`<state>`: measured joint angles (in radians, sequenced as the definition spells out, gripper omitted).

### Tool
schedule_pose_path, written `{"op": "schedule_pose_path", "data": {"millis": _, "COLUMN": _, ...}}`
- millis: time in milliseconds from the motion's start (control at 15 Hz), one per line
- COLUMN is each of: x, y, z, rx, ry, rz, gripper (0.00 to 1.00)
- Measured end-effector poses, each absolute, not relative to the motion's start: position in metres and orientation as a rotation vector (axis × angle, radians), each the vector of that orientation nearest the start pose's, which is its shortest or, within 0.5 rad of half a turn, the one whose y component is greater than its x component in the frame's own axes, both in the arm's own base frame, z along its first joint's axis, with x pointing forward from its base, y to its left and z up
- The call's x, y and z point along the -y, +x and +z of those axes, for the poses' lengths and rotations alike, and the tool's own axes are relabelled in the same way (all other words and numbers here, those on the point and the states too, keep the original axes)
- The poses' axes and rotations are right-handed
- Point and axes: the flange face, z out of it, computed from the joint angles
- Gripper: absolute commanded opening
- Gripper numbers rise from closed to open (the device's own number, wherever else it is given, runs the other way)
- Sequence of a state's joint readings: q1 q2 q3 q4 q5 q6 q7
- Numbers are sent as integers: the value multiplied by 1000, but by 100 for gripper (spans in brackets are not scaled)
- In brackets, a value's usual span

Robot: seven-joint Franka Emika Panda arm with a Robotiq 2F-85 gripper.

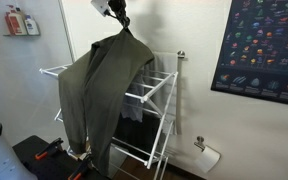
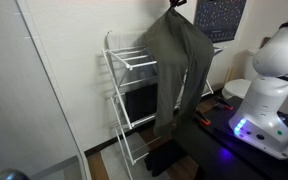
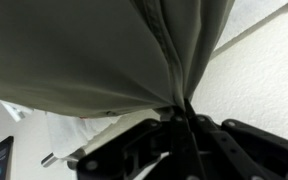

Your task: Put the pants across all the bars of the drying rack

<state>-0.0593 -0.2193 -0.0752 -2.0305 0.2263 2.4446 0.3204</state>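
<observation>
the pants point(image 1: 102, 95) hang high up, pinched at the top by the gripper point(image 1: 121, 20), which is closed tight on the cloth. they dangle long in front of the white drying rack point(image 1: 164, 100) and hide part of its bars point(image 1: 152, 78). a dark cloth point(image 1: 132, 110) hangs lower down in the rack.

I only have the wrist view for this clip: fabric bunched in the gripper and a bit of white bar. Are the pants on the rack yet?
Observer: No. In both exterior views the pants hang down from the gripper, which is raised above the drying rack.
Operator: Are the top bars covered?
Observer: Several bars show bare in an exterior view; the pants hang at the rack's side.
Operator: Anything else on it?
Observer: A dark cloth seems to hang lower in the rack.
</observation>
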Motion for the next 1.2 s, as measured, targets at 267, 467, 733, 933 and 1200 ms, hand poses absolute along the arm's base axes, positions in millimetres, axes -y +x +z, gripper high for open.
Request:
{"op": "schedule_pose_path", "data": {"millis": 267, "x": 81, "y": 540, "z": 611, "rx": -810, "ry": -2599, "rz": -917, "gripper": 1}}
{"op": "schedule_pose_path", "data": {"millis": 467, "x": 83, "y": 546, "z": 606, "rx": -817, "ry": -2587, "rz": -951, "gripper": 1}}
{"op": "schedule_pose_path", "data": {"millis": 733, "x": 91, "y": 556, "z": 594, "rx": -843, "ry": -2578, "rz": -986, "gripper": 1}}
{"op": "schedule_pose_path", "data": {"millis": 933, "x": 103, "y": 565, "z": 576, "rx": -879, "ry": -2582, "rz": -989, "gripper": 1}}
{"op": "schedule_pose_path", "data": {"millis": 1200, "x": 122, "y": 578, "z": 547, "rx": -932, "ry": -2592, "rz": -980, "gripper": 1}}
